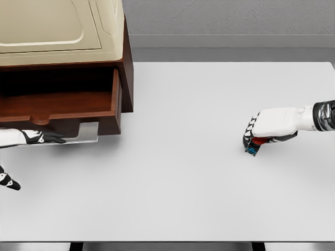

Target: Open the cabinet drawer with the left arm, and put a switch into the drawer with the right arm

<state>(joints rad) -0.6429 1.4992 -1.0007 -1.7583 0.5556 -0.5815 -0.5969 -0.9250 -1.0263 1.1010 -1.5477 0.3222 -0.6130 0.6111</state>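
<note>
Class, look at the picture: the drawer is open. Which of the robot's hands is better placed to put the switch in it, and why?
The right hand: its fingers already curl over the switch on the table. The left hand is at the drawer front.

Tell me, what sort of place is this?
Likely a simulated test bench, not a real room: a bare white table, a wooden cabinet with its drawer open, and a robot's right hand gripping a small switch.

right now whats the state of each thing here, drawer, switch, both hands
drawer: pulled open, nothing visible inside
switch: on the table, gripped from above, not yet in the drawer
right hand: shut on the switch
left hand: fingers extended flat under the drawer front
table: bare around the switch
</note>
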